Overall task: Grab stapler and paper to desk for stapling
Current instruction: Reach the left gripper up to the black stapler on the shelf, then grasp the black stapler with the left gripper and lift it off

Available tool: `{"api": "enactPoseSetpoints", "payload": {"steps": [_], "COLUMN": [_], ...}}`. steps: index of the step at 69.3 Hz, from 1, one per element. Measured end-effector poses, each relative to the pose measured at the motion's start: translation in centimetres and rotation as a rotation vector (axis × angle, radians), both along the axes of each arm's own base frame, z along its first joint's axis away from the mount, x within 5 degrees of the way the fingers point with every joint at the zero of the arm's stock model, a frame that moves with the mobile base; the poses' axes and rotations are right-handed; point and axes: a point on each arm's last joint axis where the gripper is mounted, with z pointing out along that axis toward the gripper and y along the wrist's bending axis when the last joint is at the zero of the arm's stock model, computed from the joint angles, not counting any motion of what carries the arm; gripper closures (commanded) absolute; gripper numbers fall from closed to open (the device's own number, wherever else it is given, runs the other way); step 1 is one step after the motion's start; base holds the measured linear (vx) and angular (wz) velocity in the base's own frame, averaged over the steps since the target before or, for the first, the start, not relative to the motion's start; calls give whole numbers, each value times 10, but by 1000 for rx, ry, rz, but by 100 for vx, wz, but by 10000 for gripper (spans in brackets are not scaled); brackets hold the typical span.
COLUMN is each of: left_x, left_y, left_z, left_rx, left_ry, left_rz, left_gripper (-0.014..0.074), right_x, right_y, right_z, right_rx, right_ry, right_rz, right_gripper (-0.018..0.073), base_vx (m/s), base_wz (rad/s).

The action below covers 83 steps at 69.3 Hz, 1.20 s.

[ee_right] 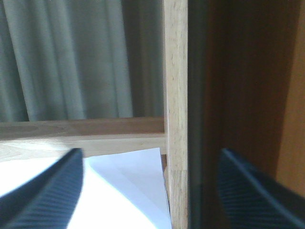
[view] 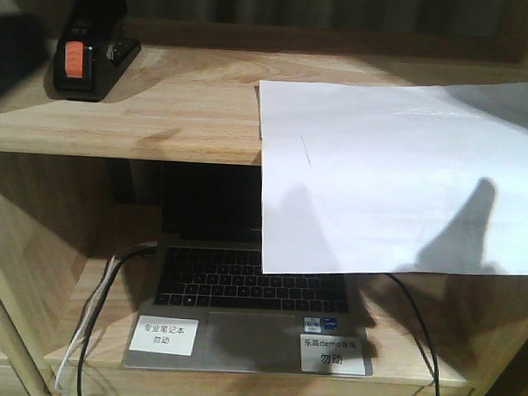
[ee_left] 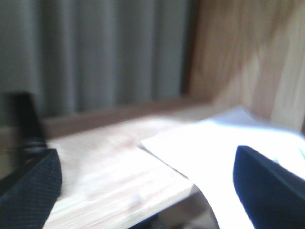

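Two task things on the upper shelf (view: pixel 162 115), worktop not in view | front: stapler (view: pixel 86 54) far left, long axis running back, orange end forward; paper (view: pixel 396 177) right, overhanging above laptop (view: pixel 251 303) | left wrist, blurred: left gripper (ee_left: pixel 145 157) jaws apart, paper (ee_left: pixel 214 143) ahead-right, stapler probably nearer this arm | right wrist: right gripper (ee_right: pixel 150 155) jaws apart, straddling the upright (ee_right: pixel 175 95), paper (ee_right: pixel 128 176) corner low left
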Motion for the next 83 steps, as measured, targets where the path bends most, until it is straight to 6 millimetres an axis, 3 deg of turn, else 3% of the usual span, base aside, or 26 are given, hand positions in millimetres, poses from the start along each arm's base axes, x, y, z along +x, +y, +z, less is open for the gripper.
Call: {"api": "enactPoseSetpoints", "payload": {"steps": [19, 37, 43, 62, 71, 83], "left_x": [42, 45, 43, 57, 72, 102], "left_y": [-25, -27, -26, -15, -16, -29], "left_z": [-24, -25, -18, 32, 48, 51], "left_rx": [72, 81, 97, 113, 143, 196], "left_ry": [96, 118, 146, 176, 185, 249], "left_rz": [4, 0, 1, 184, 267, 313], "left_gripper": [-99, -88, -88, -84, -84, -84], "right_x": [0, 0, 0, 0, 0, 0], "right_y": [0, 0, 0, 0, 0, 0], "right_z": [0, 0, 0, 0, 0, 0], "right_rx": [0, 0, 0, 0, 0, 0], "right_ry": [0, 0, 0, 0, 0, 0], "right_rz": [0, 0, 0, 0, 0, 0], "right_gripper": [151, 186, 193, 199, 199, 199], "base_vx": [0, 0, 0, 0, 0, 0], "base_wz": [0, 0, 0, 0, 0, 0]}}
